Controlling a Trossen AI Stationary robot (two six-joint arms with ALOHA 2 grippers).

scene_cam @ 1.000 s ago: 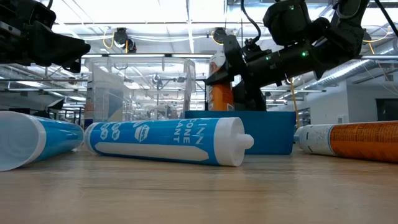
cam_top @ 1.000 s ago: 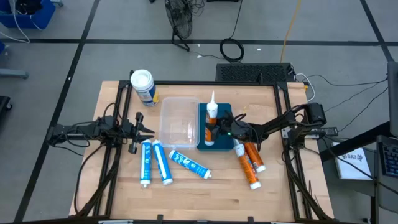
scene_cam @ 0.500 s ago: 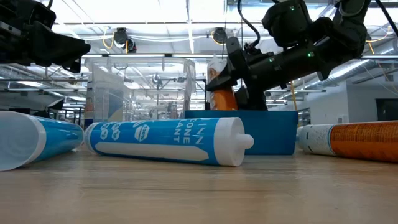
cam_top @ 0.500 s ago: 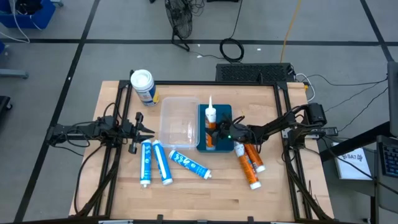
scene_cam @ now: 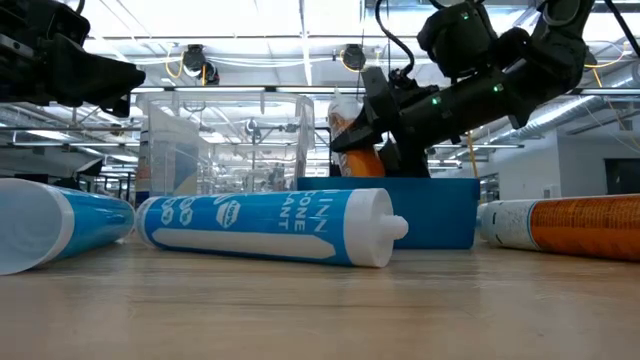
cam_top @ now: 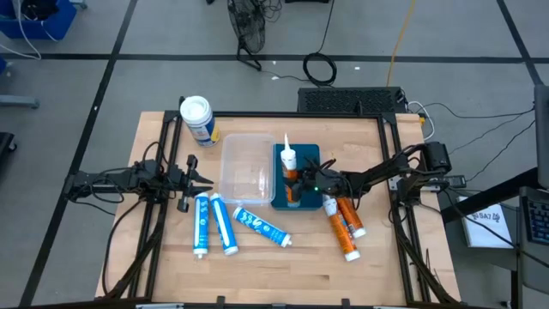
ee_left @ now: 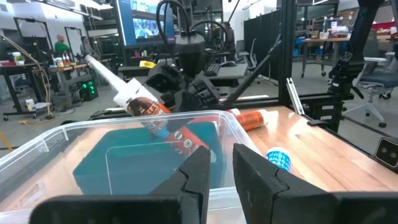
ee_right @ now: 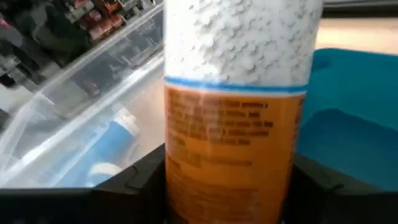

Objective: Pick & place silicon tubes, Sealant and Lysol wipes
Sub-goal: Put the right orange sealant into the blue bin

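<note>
One orange sealant tube (cam_top: 290, 168) is between my opening right jaws (cam_top: 300, 178), tilted with its white nozzle up, in the blue bin (cam_top: 310, 199), inside its walls. The clear bin (cam_top: 245, 168) sits touching that bin's left side. My left jaws (cam_top: 199, 178) hang just left of the clear bin, nearly together and empty. Two more orange tubes (cam_top: 346, 225) lie right of the blue bin; three blue silicone tubes (cam_top: 230, 225) lie in front. The Lysol wipes (cam_top: 197, 119) stand at the wooden tabletop (cam_top: 283, 270)'s far left corner. Workshop clutter fills the room behind.
</note>
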